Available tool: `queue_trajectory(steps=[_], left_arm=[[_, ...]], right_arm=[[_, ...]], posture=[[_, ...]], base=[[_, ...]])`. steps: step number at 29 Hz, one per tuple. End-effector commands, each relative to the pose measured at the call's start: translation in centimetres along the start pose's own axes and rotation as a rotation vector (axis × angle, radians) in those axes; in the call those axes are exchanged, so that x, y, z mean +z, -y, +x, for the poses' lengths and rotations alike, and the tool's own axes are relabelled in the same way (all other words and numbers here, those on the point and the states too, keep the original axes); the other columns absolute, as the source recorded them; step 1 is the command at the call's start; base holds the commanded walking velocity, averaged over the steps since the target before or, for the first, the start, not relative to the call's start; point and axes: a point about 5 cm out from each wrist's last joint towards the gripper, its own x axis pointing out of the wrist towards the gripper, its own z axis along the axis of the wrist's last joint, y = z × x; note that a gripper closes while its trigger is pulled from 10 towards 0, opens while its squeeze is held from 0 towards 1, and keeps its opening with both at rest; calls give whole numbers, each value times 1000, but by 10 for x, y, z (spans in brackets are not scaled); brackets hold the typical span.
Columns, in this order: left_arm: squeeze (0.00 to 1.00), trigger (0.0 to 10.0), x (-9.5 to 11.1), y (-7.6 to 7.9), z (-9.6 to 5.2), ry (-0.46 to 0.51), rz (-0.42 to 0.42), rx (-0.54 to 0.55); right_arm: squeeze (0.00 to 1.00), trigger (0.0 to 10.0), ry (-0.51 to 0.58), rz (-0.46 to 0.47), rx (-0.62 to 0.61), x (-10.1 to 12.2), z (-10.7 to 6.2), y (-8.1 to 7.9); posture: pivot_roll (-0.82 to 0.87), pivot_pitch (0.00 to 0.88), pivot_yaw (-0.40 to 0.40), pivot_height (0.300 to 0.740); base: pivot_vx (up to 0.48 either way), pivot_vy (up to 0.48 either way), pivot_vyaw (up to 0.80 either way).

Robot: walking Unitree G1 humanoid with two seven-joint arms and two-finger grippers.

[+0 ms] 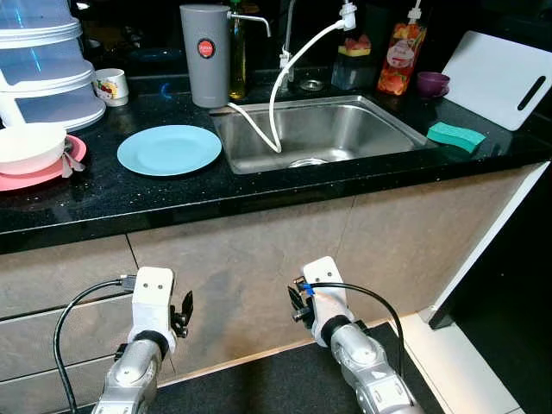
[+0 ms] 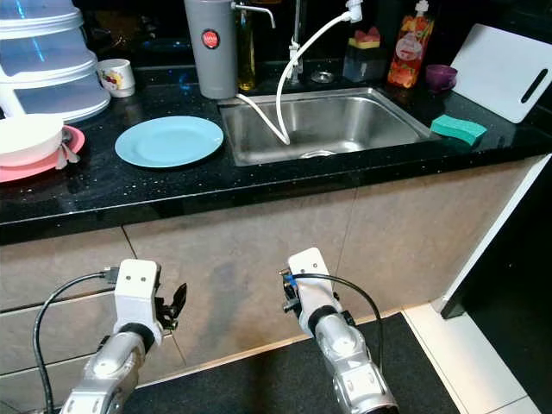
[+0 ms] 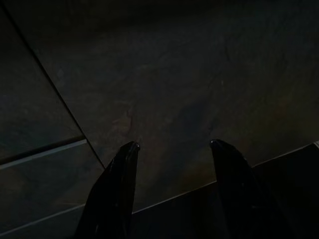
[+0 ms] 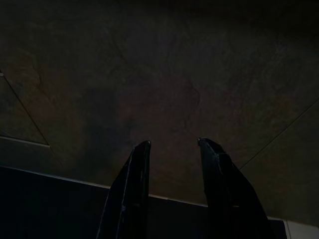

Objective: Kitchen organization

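Blue plate (image 1: pixel 169 149) lies left of centre beside the sink (image 1: pixel 345 138); both grippers, left gripper (image 3: pixel 172 147) and right gripper (image 4: pixel 172 144), hang low, fingers apart, empty.

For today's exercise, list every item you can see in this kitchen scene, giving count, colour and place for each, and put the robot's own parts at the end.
Counter: one, black speckled, across the scene.
Sink: one, steel, set in the counter.
Hose: one, white, from the tap into the sink.
Plate: one, light blue, left of the sink.
Pink plate: one, far left, white bowl on it.
Mug: one, white patterned, back left.
Canister: one, grey, behind the sink's left corner.
Sponge: one, green, right of the sink.
Cutting board: one, white, leaning at far right.
Purple cup: one, back right.
Left gripper: open, low before the cabinet.
Right gripper: open, low before the cabinet.
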Motion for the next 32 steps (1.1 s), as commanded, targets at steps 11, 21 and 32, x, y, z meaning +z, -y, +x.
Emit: queue_trajectory(steps=[11, 21, 32], left_arm=[[0, 10000, -8, 1, -2, -35, -16, -15], [0, 10000, -8, -2, -4, -40, -15, -23], [0, 10000, -8, -4, -4, -50, -9, -20]], right_arm=[[0, 10000, 1, 7, -11, -2, -3, 1], [0, 10000, 4, 14, -13, -1, -2, -2], [0, 10000, 5, 21, -12, 0, -2, -4]], posture=[[-35, 25, 16, 740], [-21, 24, 29, 740], [-19, 24, 23, 740]], base=[[0, 0, 0], [0, 0, 0], [0, 0, 0]])
